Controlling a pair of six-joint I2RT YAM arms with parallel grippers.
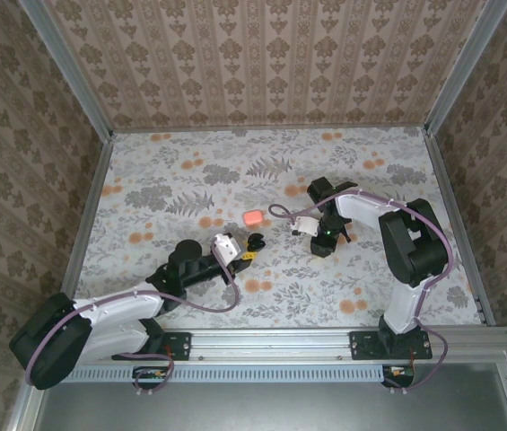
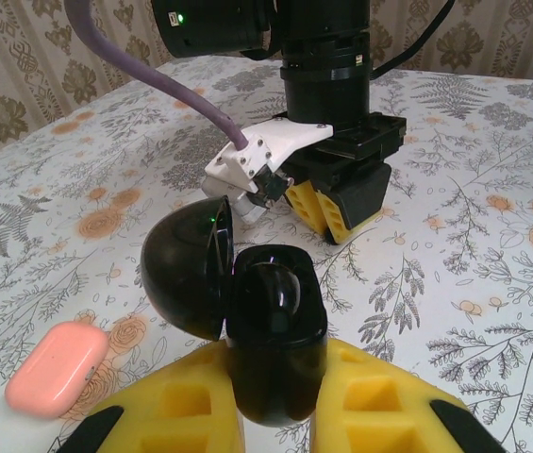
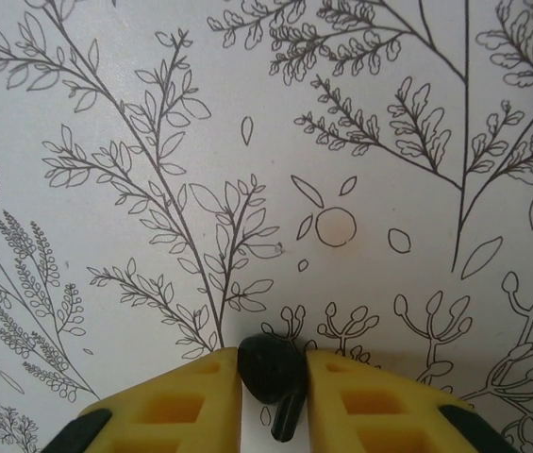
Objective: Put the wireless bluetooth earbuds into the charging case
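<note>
My left gripper (image 2: 275, 377) is shut on the body of a black charging case (image 2: 274, 316), which is held upright above the table with its lid (image 2: 186, 269) swung open to the left. From above, that case (image 1: 255, 241) sits at the tip of my left gripper (image 1: 242, 251). My right gripper (image 3: 274, 377) points down at the tablecloth, its yellow fingers (image 3: 191, 396) pressed on both sides of a black earbud (image 3: 268, 368) whose stem points back between them. The right gripper (image 1: 326, 241) hovers to the right of the case, and the left wrist view shows it (image 2: 334, 206) just beyond the case.
A closed salmon-pink case (image 1: 252, 217) lies on the floral tablecloth just beyond the black case; it is also low on the left in the left wrist view (image 2: 57, 368). Patterned walls with metal rails (image 1: 87, 215) enclose the table.
</note>
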